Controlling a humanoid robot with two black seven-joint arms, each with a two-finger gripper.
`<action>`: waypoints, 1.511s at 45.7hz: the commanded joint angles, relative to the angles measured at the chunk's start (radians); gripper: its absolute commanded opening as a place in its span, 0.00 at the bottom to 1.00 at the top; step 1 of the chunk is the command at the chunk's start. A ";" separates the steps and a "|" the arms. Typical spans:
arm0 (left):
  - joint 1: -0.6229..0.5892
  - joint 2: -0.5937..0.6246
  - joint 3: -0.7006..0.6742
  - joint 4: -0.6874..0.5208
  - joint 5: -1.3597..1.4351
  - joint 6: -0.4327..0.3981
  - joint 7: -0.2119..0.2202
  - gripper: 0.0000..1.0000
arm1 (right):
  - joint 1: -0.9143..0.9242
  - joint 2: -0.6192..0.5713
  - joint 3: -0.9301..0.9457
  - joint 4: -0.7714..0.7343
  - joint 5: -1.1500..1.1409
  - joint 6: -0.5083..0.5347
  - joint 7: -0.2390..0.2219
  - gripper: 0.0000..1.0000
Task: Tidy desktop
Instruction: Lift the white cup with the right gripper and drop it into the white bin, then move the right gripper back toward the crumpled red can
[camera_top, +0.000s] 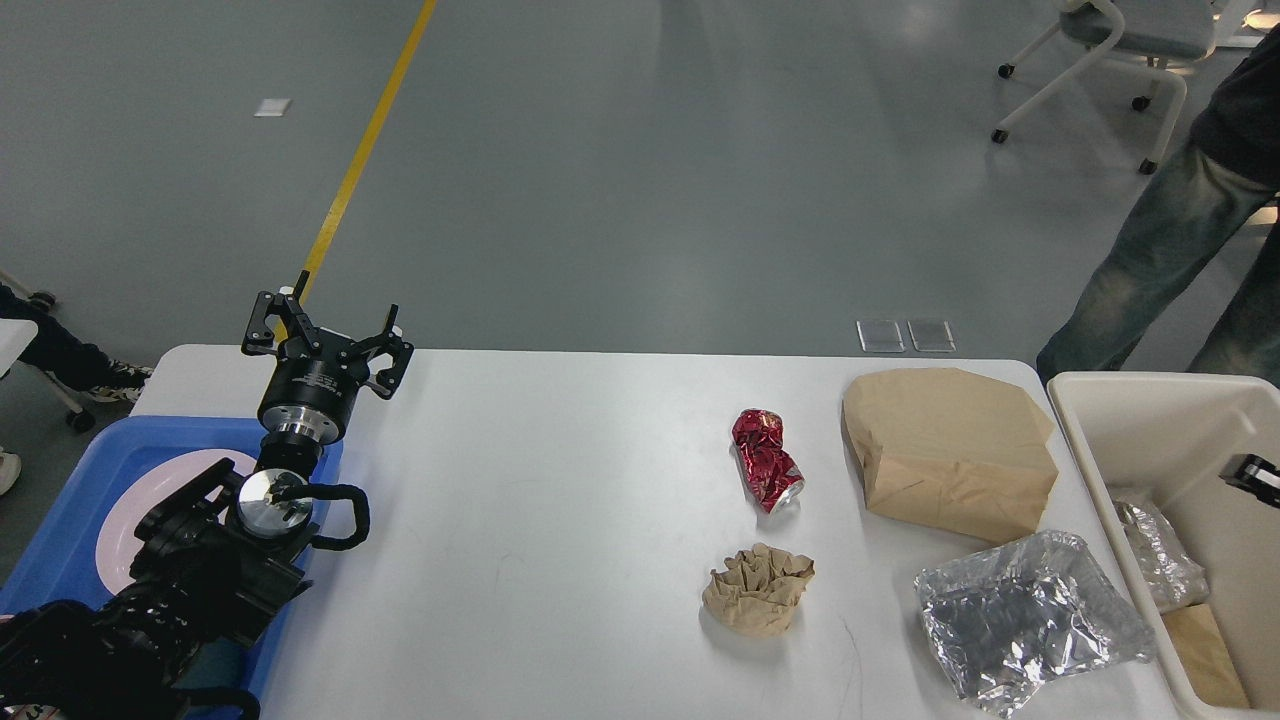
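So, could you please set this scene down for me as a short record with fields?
surface: white desktop
left side: blue tray holding a pink plate
left gripper: open, empty, above the tray's far corner
right gripper: only a black tip at the right edge, over the cream bin; state unclear
litter on desktop: crushed red can, crumpled brown paper, brown paper bag, foil container
in bin: foil and brown paper

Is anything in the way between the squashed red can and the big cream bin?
Yes. The brown paper bag lies on the desktop between the red can and the cream bin, so a straight slide is blocked; lifting over looks clear.
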 joint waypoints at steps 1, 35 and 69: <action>0.000 0.000 0.001 -0.001 0.000 0.000 0.000 0.96 | 0.186 0.055 -0.105 0.044 -0.009 0.011 -0.002 1.00; 0.000 0.000 -0.001 -0.001 0.000 0.000 0.000 0.96 | 1.133 0.635 -0.476 0.547 -0.004 0.718 0.004 1.00; 0.000 0.000 -0.001 -0.001 0.000 0.000 0.000 0.96 | 0.400 0.747 -0.301 0.210 -0.001 0.149 -0.007 1.00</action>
